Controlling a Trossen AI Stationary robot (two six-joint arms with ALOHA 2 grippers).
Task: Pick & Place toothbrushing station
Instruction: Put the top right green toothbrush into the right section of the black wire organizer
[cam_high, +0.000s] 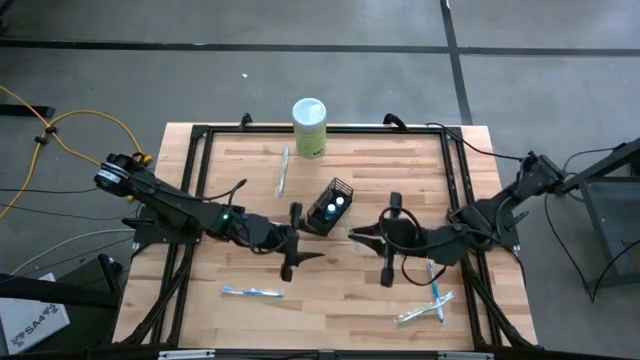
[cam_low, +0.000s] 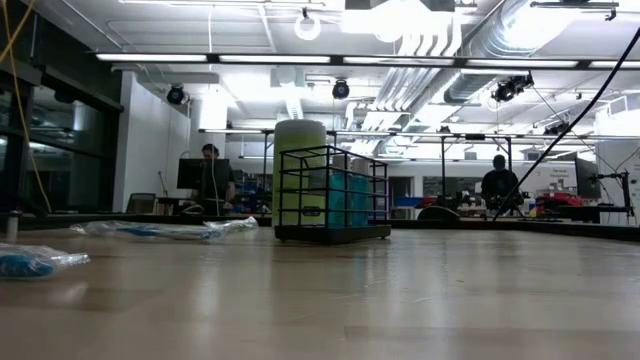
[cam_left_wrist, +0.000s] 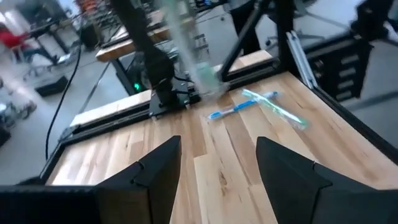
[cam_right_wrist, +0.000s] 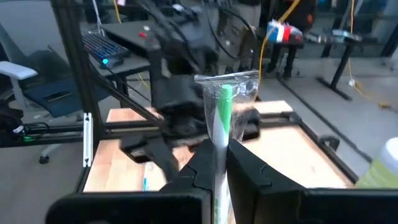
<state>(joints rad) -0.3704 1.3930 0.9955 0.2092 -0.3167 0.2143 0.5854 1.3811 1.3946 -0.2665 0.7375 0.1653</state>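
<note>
- Clamped in the right gripper (cam_right_wrist: 217, 163), a wrapped green-and-white toothbrush (cam_right_wrist: 222, 124) stands upright.
- Frame centre: black wire-mesh holder (cam_high: 331, 205); right gripper pointing nearly sideways, judging alignment.
- Left gripper (cam_left_wrist: 217, 168) gapes empty nearby.

Tubes (cam_high: 333, 207) in holder (cam_high: 329, 206), mid-table (cam_high: 330, 300)

Only one marking can be partly read: in the high view, at about eight o'clock off the wooden counter (cam_high: 330, 300), a white box (cam_high: 30, 320) on the floor bears dark characters that look like "SA4", though they are too small to be sure. Nothing on the counter carries legible print.
</note>
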